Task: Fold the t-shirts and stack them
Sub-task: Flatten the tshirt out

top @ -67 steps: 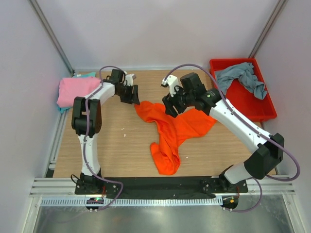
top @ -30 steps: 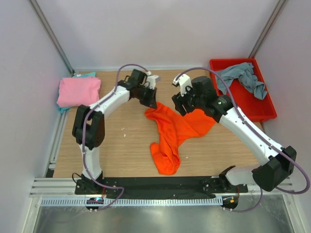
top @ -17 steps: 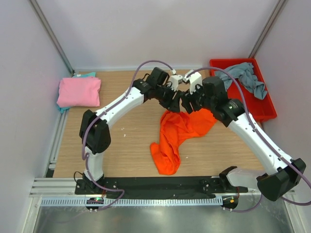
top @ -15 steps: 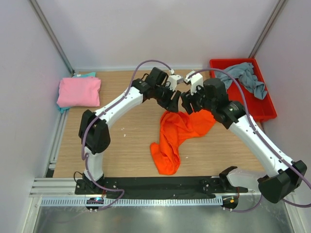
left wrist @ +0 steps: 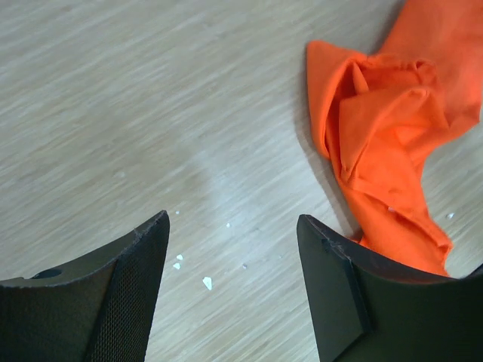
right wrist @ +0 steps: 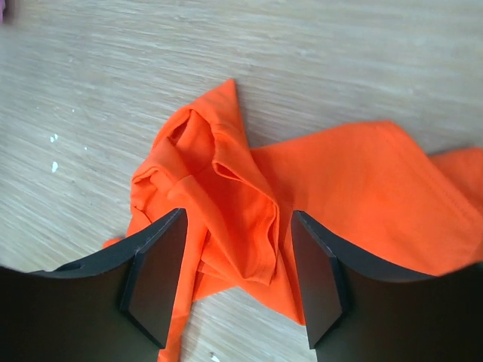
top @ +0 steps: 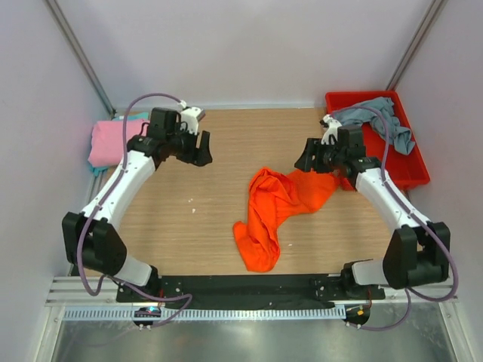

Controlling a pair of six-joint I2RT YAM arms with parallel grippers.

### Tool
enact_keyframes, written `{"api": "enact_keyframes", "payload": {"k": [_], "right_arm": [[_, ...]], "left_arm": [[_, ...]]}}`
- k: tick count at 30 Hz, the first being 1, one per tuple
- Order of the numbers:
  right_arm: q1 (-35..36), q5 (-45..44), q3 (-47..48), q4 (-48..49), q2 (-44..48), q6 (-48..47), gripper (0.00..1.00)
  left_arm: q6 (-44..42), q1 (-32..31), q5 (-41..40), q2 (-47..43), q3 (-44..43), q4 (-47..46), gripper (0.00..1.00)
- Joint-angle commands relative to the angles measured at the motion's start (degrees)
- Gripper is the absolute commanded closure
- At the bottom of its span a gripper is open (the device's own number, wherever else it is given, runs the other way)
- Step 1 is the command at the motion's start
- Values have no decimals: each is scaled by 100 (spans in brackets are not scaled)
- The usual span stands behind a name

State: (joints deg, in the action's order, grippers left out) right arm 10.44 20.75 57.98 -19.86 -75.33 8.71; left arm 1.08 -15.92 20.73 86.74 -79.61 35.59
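Note:
The bright orange t-shirt (top: 281, 202) lies crumpled in the middle of the table, with a long tail trailing toward the near edge. My left gripper (top: 202, 149) hovers open and empty over bare wood to the shirt's left; in the left wrist view the orange shirt (left wrist: 385, 128) sits up and to the right of the left gripper (left wrist: 232, 249). My right gripper (top: 304, 160) stands open well above the shirt's right part. In the right wrist view the right gripper (right wrist: 237, 226) hovers well above the orange shirt (right wrist: 355, 181) without holding it.
A folded pink t-shirt (top: 113, 139) rests at the far left on a teal one (top: 139, 116). A grey-blue t-shirt (top: 377, 117) lies heaped in the red bin (top: 396, 166) at the back right. Small white crumbs (left wrist: 205, 283) dot the wood.
The left gripper has opened and let go of the orange shirt. Both arms have drawn apart from the middle, the left swinging far left. The shirt's top has settled onto the table.

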Motion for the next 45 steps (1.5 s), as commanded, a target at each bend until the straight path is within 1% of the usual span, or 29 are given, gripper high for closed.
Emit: {"api": "enact_keyframes", "payload": {"k": [1, 3, 7, 10, 15, 19, 21, 29, 32, 35, 38, 41, 44, 45], "right_arm": [[-348, 1062, -76, 377, -411, 746, 37], [-411, 1229, -93, 421, -728, 799, 37], [-446, 1422, 108, 325, -1255, 808, 38], [-446, 1467, 118, 447, -1519, 834, 41], [-446, 1423, 179, 588, -1844, 676, 42], [-446, 1467, 398, 483, -2108, 404, 44], [-446, 1467, 591, 273, -2205, 264, 45], [-262, 1326, 627, 184, -2187, -351, 45], [-148, 1404, 750, 88, -2363, -423, 45], [-51, 1440, 794, 70, -2337, -484, 45], [151, 1326, 873, -27, -2284, -616, 45], [178, 1256, 908, -88, -2302, -642, 45], [178, 914, 830, -447, -2171, -695, 45], [161, 843, 742, -510, -1987, -756, 45]], "left_arm": [[-539, -183, -183, -394, 489, 45, 31], [-504, -174, -157, -648, 824, -52, 30], [-354, -174, -122, -860, 1018, -96, 30], [-302, -157, -122, -1018, 1220, -237, 30], [-319, -122, -122, -1115, 1317, -281, 30], [-310, -69, -96, -1072, 1396, -334, 30], [-284, -60, -52, -1010, 1396, -343, 30], [-223, 1, 80, -922, 1449, -404, 30], [-205, 19, 80, -904, 1449, -404, 30], [-196, 45, 115, -913, 1458, -404, 30], [-196, 98, 133, -931, 1519, -422, 30], [-179, 142, 177, -931, 1519, -430, 30], [-161, 160, 186, -931, 1493, -395, 30], [-161, 168, 186, -939, 1501, -387, 30]]}}
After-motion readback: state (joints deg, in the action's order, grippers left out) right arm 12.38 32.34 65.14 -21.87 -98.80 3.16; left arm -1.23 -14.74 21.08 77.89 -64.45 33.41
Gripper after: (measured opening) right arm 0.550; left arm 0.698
